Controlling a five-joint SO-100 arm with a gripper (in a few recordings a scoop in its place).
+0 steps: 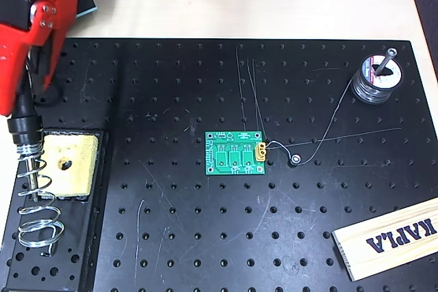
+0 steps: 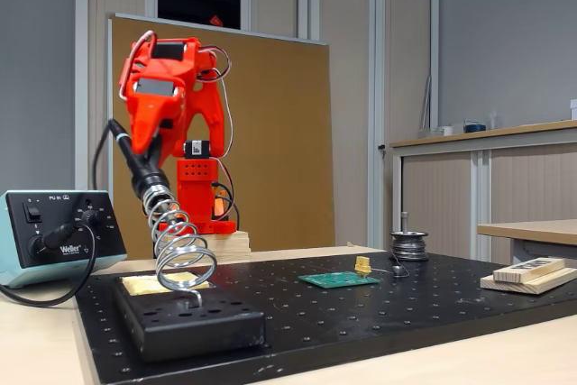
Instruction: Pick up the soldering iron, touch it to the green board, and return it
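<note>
- The soldering iron (image 2: 142, 171) is seen seated in the spiral wire holder (image 2: 180, 254), handle slanting up and to the left in the fixed view, tip hidden inside the coil.
- In the overhead view the iron's black grip (image 1: 24, 122) is found at the top of the coil (image 1: 35, 200), at the left edge of the black perforated plate (image 1: 205, 237).
- The red arm's pincer (image 2: 144, 137) is held over the upper handle of the iron; it is not closed on the handle but merely around it, the jaws still partly open.
- The green board (image 1: 236, 153) lies flat near the middle of the plate, well apart from the holder, with its yellow connector (image 1: 261, 150) on the right edge in the overhead view.
- A yellow sponge (image 1: 67, 163) sits in the stand just beside the coil; a solder spool (image 1: 375, 80) and a wooden block (image 1: 390, 237) are placed toward the right.
- Judged from this, the task is either at its opening, with lifting, touching and returning all left, or at its close with the iron just set back; the pictures do not settle which.
</note>
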